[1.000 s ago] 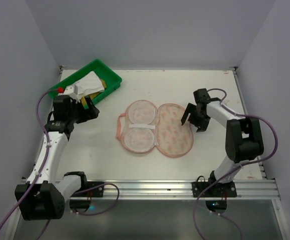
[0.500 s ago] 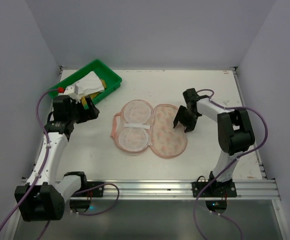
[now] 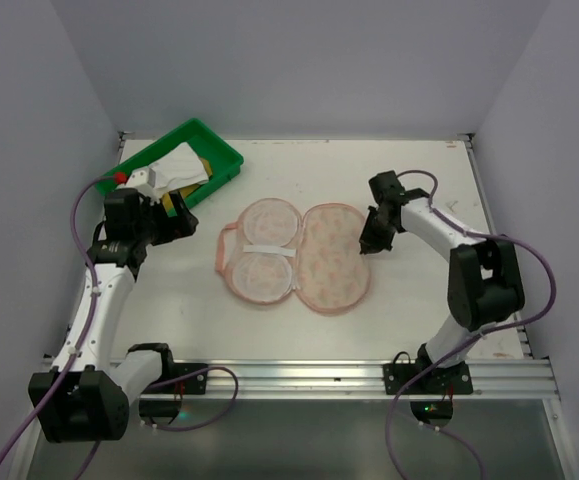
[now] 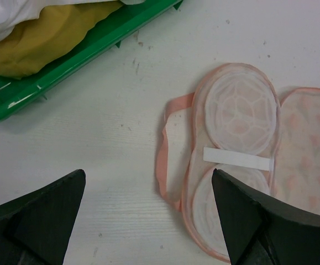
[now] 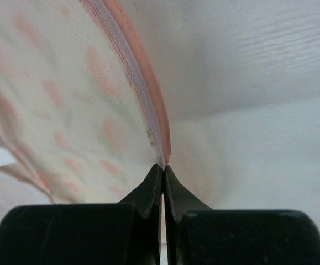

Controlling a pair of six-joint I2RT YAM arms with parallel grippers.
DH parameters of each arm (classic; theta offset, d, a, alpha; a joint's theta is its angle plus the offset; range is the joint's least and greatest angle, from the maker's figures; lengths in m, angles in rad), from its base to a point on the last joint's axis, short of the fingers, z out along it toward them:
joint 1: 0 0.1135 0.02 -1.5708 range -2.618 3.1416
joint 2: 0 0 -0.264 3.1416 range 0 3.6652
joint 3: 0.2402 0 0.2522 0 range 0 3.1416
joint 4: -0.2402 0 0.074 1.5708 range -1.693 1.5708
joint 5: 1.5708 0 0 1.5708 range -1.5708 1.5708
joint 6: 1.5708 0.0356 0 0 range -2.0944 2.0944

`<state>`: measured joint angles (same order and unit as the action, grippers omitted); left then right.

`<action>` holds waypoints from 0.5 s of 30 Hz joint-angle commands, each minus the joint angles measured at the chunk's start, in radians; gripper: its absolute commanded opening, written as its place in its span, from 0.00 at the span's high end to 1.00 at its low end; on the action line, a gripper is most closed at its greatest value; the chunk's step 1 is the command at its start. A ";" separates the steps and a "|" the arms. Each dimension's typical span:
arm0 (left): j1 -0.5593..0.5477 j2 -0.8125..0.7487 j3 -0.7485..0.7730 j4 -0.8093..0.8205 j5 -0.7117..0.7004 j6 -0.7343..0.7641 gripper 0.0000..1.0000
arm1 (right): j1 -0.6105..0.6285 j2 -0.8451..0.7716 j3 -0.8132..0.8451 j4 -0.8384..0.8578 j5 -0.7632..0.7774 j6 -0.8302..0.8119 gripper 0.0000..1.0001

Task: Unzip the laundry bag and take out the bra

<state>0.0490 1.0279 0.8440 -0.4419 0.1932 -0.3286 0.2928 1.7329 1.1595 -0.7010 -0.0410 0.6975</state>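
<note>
Two grippers: right gripper pressed together, pinching the pink trim of the splayed-open laundry bag at frame centre; left gripper spread wide, upper left beside the green tray. The bag's white label strip is too small to read.

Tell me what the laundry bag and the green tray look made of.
The laundry bag looks like soft matte fabric, maybe fine mesh: it creases and shows weave. The green tray is probably hard moulded plastic, semi-gloss, with highlights along its rim.
</note>
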 commanded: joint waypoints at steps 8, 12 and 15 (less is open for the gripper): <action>-0.008 -0.012 0.136 -0.086 0.006 0.013 0.00 | -0.020 -0.231 0.264 -0.206 -0.044 -0.239 1.00; -0.008 -0.006 0.132 -0.086 0.005 0.007 0.00 | 0.005 -0.182 0.263 -0.140 -0.267 -0.187 1.00; -0.008 -0.005 0.119 -0.080 0.008 0.002 0.00 | 0.038 -0.124 0.252 -0.074 -0.321 -0.135 1.00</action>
<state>0.0490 1.0283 0.9443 -0.5068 0.1925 -0.3294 0.3019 1.5463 1.4155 -0.8219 -0.2050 0.5308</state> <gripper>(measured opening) 0.997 0.010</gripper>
